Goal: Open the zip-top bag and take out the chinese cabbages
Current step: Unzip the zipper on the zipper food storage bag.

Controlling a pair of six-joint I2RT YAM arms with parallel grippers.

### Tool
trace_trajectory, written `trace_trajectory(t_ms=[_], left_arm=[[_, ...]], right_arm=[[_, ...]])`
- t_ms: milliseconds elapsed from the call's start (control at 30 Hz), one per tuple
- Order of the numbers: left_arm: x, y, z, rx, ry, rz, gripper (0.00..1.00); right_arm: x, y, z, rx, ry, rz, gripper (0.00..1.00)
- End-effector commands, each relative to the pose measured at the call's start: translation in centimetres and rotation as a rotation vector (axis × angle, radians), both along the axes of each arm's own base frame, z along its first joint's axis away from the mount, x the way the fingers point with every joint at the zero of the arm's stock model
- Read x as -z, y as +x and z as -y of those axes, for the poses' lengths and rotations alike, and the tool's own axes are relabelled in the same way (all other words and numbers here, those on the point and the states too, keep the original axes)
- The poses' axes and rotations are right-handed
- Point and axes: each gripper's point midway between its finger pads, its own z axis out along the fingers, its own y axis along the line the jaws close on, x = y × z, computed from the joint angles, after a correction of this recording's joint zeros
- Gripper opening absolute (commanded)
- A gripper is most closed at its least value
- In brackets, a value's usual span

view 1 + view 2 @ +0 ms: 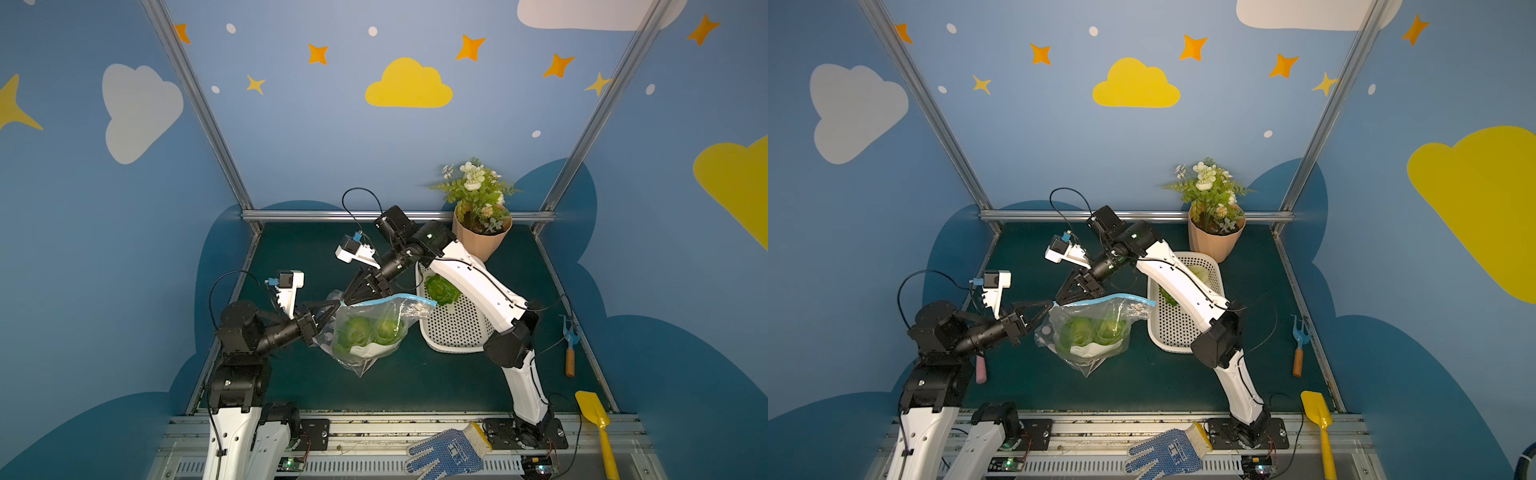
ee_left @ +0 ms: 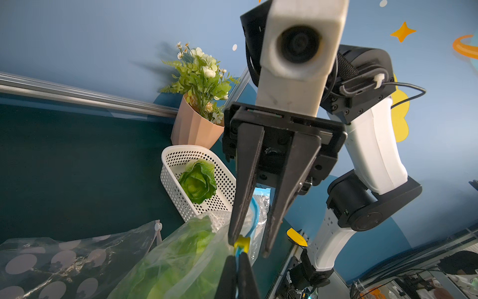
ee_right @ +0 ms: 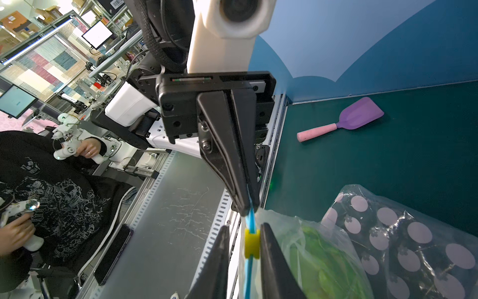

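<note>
A clear zip-top bag (image 1: 370, 332) (image 1: 1088, 332) with a blue zip strip hangs above the green mat. Two chinese cabbages (image 1: 357, 332) (image 1: 388, 330) show through its plastic. A third cabbage (image 1: 440, 289) (image 2: 198, 182) lies in the white perforated basket (image 1: 457, 328) (image 2: 176, 155). My left gripper (image 1: 338, 305) (image 2: 236, 259) (image 3: 248, 209) is shut on the zip strip at the bag's left corner. My right gripper (image 1: 347, 299) (image 3: 244, 226) (image 2: 248, 248) stands open astride the yellow slider (image 3: 252, 243) (image 2: 242, 244). One finger touches the slider and the other stands clear of it.
A potted white-flowered plant (image 1: 478, 216) stands behind the basket. A garden fork (image 1: 570, 345) and yellow shovel (image 1: 596, 424) lie along the right edge, a blue glove (image 1: 446, 453) on the front rail. A purple shovel (image 3: 344, 121) lies left; a dotted bag (image 3: 403, 246) lies beside the zip-top bag.
</note>
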Motion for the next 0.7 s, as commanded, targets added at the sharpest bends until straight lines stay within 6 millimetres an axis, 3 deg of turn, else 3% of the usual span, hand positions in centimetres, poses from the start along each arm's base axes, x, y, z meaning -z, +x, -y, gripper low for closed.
trace_trajectory(t_ms=[0, 167, 333, 433, 667], left_arm=[[-0.25, -0.10, 0.05, 0.002, 0.008, 0.033, 0.04], [-0.33, -0.13, 0.05, 0.003, 0.006, 0.035, 0.04], [-0.25, -0.04, 0.00, -0.002, 0.008, 0.033, 0.04], [-0.34, 0.06, -0.12, -0.015, 0.006, 0.038, 0.04], [-0.23, 0.25, -0.46, -0.047, 0.009, 0.046, 0.04]], right_arm=[[0.81, -0.32, -0.27, -0.016, -0.020, -0.034, 0.22], [0.89, -0.22, -0.30, -0.013, -0.021, -0.035, 0.22], [0.73, -0.39, -0.26, -0.018, -0.019, -0.039, 0.12], [0.72, -0.57, -0.22, -0.024, -0.018, -0.042, 0.00], [0.99, -0.32, 0.06, -0.011, -0.032, -0.020, 0.00]])
